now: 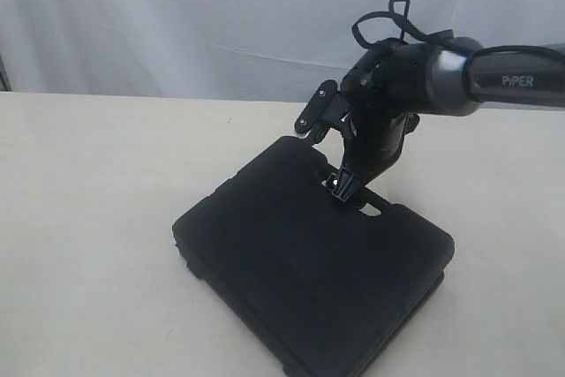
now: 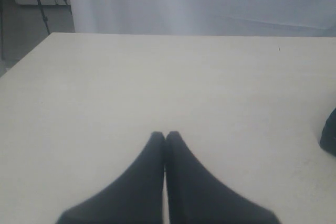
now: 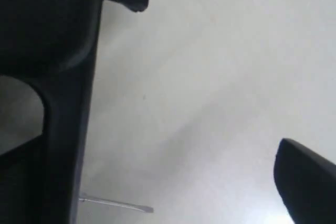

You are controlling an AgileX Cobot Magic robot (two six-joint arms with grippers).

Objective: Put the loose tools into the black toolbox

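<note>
Left tool (image 2: 165,136): fingers pressed together, bare surface (image 2: 157,77) beneath.
Right tool (image 1: 342,187): fingers apart, tips at slot handle (image 1: 372,206).
Black toolbox (image 1: 309,271): closed, below right tool.

Readable text: one brand mark only.
"PiPER", white letters, on grey arm (image 1: 516,79), R side, ext. view.

Table (image 1: 97,218) was bare and wide on the left of the exterior view and ahead of the left gripper (image 2: 165,136), so there was room to pass. Closed toolbox (image 1: 309,262) filled the middle-right, lid down, inside sealed off. Right arm (image 1: 424,77) hung over its far edge with the right gripper (image 1: 342,184) at the handle slot (image 1: 371,207), blocking that side from above. The near edge was free.
</note>
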